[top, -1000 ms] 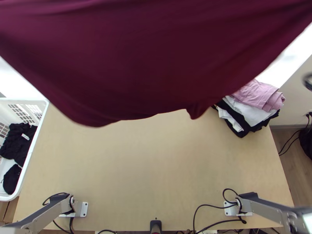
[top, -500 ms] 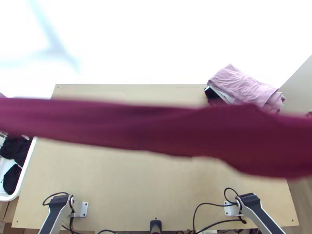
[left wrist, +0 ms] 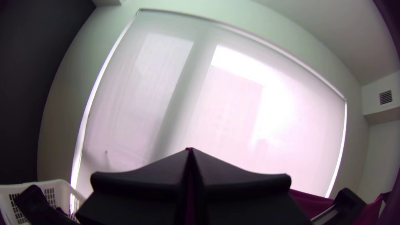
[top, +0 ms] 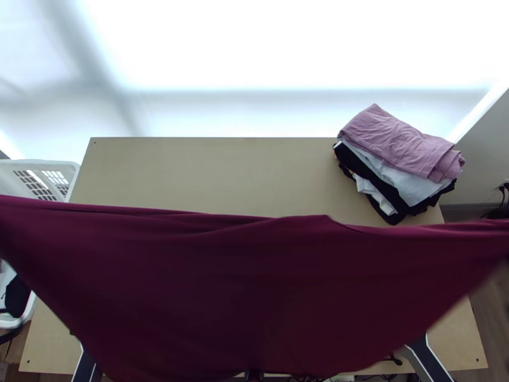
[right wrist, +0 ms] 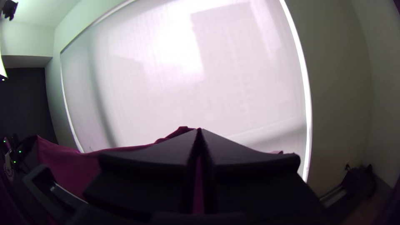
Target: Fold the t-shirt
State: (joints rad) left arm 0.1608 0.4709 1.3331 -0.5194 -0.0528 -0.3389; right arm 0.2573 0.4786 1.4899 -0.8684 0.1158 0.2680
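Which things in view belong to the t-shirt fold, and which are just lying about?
Job:
- maroon t-shirt, stretched wide
- left gripper, right gripper, both shut on it
- wooden table

Lying about:
- clothes stack, table's far right corner
- white basket with dark cloth, beside table

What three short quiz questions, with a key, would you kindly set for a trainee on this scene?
1. Multiple choice: in the top view, what colour is the uppermost cloth of the pile of clothes on the table?
A) white
B) pink
C) black

2. True or false: the left claw and the right claw are both shut on the maroon t-shirt.

3. Fill in the missing word: in the top view, the white basket stands by the table's ____ side.

Key: 1 B; 2 true; 3 left
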